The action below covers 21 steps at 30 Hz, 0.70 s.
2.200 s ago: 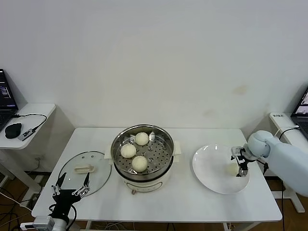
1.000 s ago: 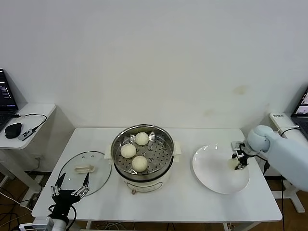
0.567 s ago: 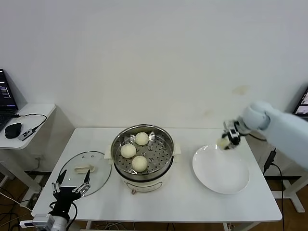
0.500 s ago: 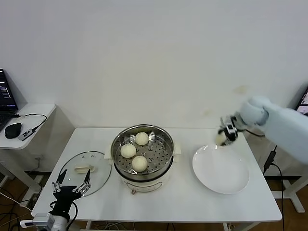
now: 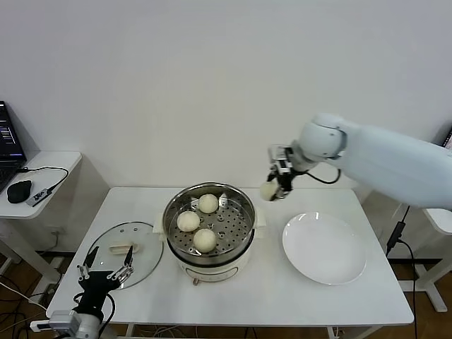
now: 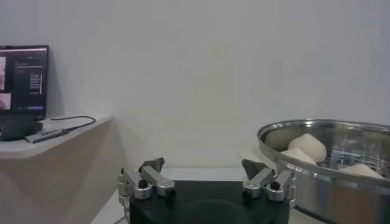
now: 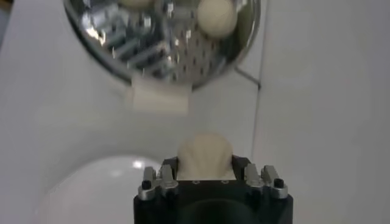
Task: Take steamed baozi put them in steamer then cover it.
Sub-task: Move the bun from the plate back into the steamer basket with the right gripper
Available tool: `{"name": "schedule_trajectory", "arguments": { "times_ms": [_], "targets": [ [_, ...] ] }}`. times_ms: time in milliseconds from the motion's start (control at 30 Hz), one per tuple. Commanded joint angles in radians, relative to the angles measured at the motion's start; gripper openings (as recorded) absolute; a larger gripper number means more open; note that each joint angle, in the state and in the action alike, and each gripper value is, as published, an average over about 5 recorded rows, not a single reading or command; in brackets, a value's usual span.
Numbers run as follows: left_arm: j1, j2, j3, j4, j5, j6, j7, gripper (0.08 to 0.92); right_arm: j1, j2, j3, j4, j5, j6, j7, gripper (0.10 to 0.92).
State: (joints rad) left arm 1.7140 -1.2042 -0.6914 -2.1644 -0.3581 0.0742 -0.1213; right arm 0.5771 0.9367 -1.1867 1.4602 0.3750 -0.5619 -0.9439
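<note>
The steamer (image 5: 178, 209) stands mid-table with three baozi (image 5: 205, 239) on its perforated tray. My right gripper (image 5: 271, 186) is shut on the fourth baozi (image 5: 268, 191) and holds it in the air, just right of the steamer's rim, left of the plate. In the right wrist view the baozi (image 7: 205, 155) sits between the jaws, with the steamer (image 7: 177, 58) beyond. The glass cover (image 5: 125, 252) lies flat on the table left of the steamer. My left gripper (image 5: 106, 272) is open and idle at the front left table edge, near the cover.
An empty white plate (image 5: 324, 248) lies right of the steamer. A side table (image 5: 32, 176) with a laptop, a mouse and cables stands at far left. The wall is close behind the table.
My right gripper lifted the baozi off the plate and carried it up and left to beside the steamer. The plate is now empty. The left arm barely moved.
</note>
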Motion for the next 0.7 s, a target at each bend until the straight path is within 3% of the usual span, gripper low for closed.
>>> {"name": "schedule_trajectory", "arguments": {
  "times_ms": [33,700],
  "targets": [
    [0.002,-0.002,-0.004,0.005,0.001,-0.003,0.000,0.823,-0.014,0.248,-0.044,-0.061,0.190,-0.134,0.125,0.568],
    [0.000,-0.001,-0.030,0.010,-0.001,-0.006,-0.001,0.823,-0.180,0.316,-0.043,-0.194,-0.010,-0.164,0.127,0.568]
  ]
}}
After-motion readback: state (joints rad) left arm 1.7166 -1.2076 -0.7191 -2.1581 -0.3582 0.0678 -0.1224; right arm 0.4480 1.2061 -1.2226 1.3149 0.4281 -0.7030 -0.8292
